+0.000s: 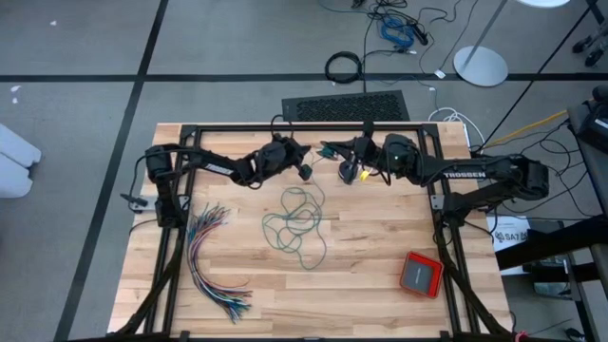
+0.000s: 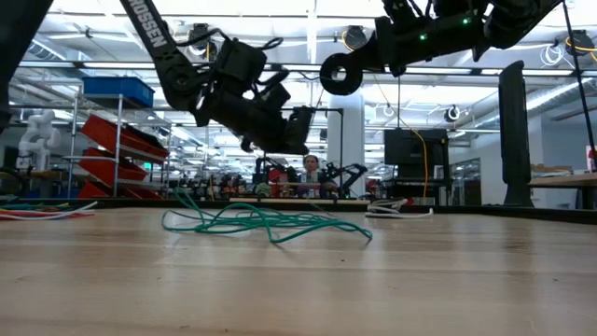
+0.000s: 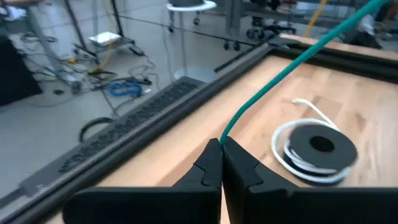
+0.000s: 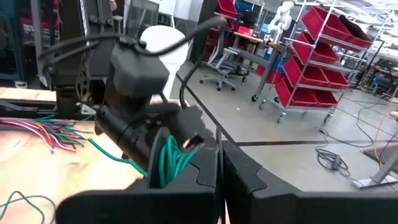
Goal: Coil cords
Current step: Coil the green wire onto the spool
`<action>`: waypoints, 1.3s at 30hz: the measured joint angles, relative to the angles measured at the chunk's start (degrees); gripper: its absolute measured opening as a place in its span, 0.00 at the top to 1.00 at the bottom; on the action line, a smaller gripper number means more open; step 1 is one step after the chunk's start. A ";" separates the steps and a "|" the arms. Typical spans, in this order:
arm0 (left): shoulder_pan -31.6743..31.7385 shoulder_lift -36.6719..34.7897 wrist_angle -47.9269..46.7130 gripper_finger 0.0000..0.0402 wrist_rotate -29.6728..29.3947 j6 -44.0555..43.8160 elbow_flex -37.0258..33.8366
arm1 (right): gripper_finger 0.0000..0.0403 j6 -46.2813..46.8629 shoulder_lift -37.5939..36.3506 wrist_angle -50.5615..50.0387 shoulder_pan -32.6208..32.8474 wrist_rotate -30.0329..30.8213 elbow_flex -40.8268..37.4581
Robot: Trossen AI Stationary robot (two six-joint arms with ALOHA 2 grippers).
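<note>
The teal-green cord lies mostly in a loose tangle [image 1: 294, 223] on the table's middle, and one strand rises from it to the two grippers at the far side. My left gripper [image 3: 221, 144] is shut on that strand. Facing it, my right gripper [image 4: 219, 152] is shut with a bunch of teal loops [image 4: 168, 160] at its fingers. The black spool with its white cord [image 3: 314, 149] lies flat on the table beyond the left gripper, touched by nothing. My left gripper pinches a single strand of the teal cord [image 3: 225, 134] between its two fingertips, coming in nearly level. From the tips the strand runs straight and taut, lifted clear of the table. My right gripper holds several bunched loops of the teal cord [image 4: 171, 155], lifted clear of the table. Its own finger hides the place of contact.
A fanned bundle of many-coloured wires [image 1: 214, 261] lies at the table's left. A small red box [image 1: 421, 274] sits near the right front. A dark grille panel [image 1: 347, 106] borders the far edge, and a thick black cable ring [image 1: 344, 66] lies on the floor beyond it.
</note>
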 joint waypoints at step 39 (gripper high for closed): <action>-7.61 8.07 -4.71 1.00 -0.88 1.36 11.73 | 1.00 5.48 24.32 25.99 -1.05 9.35 0.02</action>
